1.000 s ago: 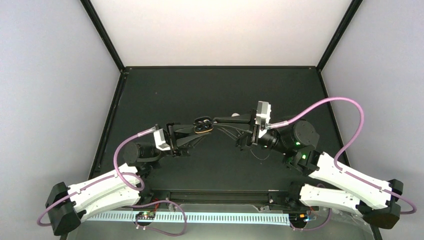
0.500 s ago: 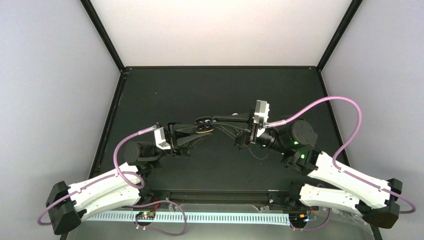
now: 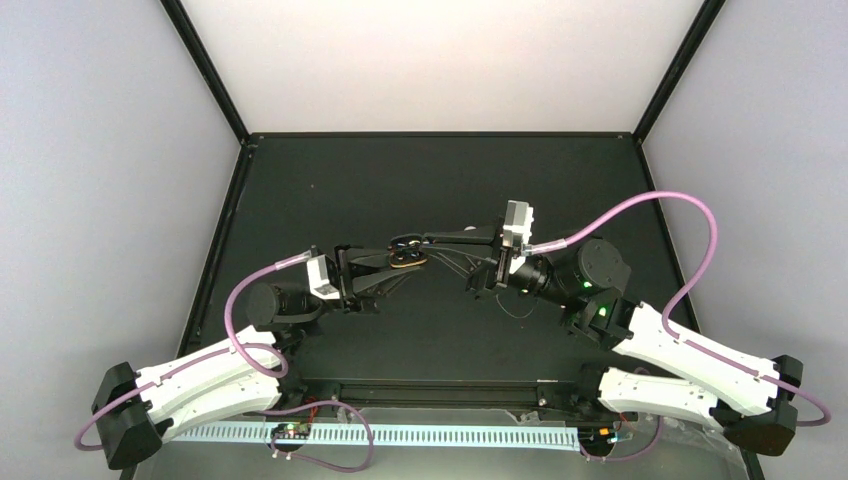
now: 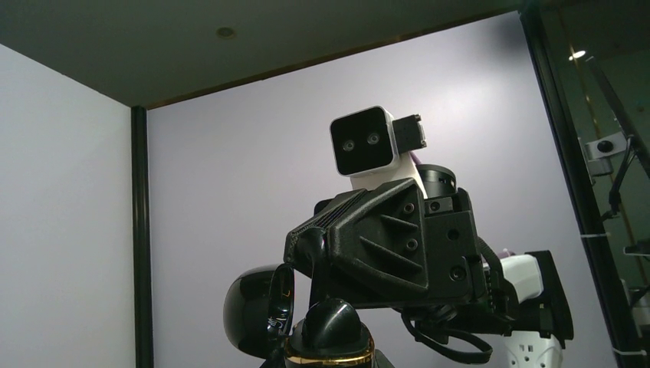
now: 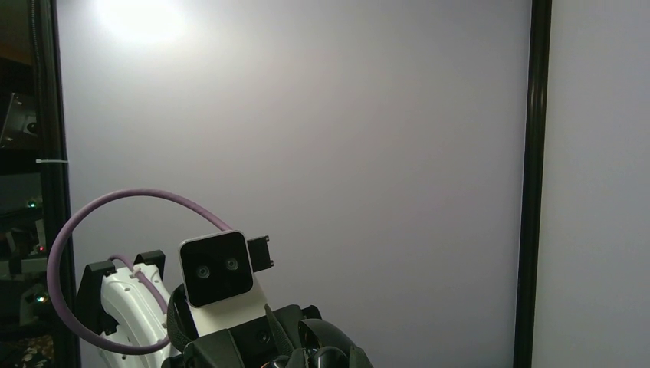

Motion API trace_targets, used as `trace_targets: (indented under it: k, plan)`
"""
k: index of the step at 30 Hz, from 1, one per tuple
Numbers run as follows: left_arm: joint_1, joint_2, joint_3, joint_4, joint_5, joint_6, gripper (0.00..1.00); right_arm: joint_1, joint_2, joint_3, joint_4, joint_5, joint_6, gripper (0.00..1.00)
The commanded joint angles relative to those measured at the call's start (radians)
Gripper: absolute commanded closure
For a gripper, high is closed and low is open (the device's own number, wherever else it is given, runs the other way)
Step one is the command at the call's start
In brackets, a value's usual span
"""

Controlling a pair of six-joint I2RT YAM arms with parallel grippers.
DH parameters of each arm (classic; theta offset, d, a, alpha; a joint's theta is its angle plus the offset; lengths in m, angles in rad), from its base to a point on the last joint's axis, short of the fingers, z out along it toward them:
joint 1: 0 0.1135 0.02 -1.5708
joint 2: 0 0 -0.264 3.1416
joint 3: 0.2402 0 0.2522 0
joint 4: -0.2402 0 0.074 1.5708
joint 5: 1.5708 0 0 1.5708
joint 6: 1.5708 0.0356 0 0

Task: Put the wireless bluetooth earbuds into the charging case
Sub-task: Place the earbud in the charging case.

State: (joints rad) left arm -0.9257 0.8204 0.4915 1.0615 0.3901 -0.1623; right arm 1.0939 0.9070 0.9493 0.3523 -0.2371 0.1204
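Note:
The charging case (image 3: 405,256) shows here as glossy black with a gold rim, lid open, held up between both arms. My left gripper (image 3: 398,262) is shut on its base, which fills the bottom of the left wrist view (image 4: 329,351) with the lid (image 4: 253,310) standing to the left. One black earbud (image 4: 331,322) sits domed in the case mouth. My right gripper (image 3: 428,243) reaches in from the right and its fingertips (image 4: 326,245) come down onto that earbud, apparently pinching it. It also shows in the right wrist view (image 5: 326,359). The second earbud is hidden.
The black table (image 3: 440,180) is walled by black frame posts (image 3: 205,70) and pale panels. Purple cables (image 3: 650,205) loop off both wrists. A light strip (image 3: 400,435) runs along the near edge.
My right gripper has crept left toward the case with its wrist following. The left gripper and case have stayed nearly still.

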Motion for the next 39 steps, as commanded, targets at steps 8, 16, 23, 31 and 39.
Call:
trace_targets:
  k: [8, 16, 23, 31, 39]
  plan:
    - [-0.009, 0.009, 0.077, 0.091, 0.011, -0.048, 0.98, 0.008, -0.017, 0.016, 0.035, 0.01, 0.008, 0.99]
    - [-0.01, 0.043, 0.118, 0.117, 0.021, -0.062, 0.98, 0.007, -0.038, 0.022, 0.049, 0.009, 0.016, 0.99]
    - [-0.012, 0.101, 0.157, 0.159, 0.029, -0.079, 0.98, 0.007, -0.07, 0.024, 0.051, 0.036, 0.018, 0.99]
    - [-0.012, 0.123, 0.175, 0.221, -0.015, -0.15, 0.98, 0.008, -0.15, 0.008, 0.068, 0.04, 0.028, 0.99]
    - [-0.012, 0.106, 0.235, 0.179, 0.01, -0.219, 0.98, 0.007, -0.208, -0.012, 0.033, 0.073, -0.071, 0.99]
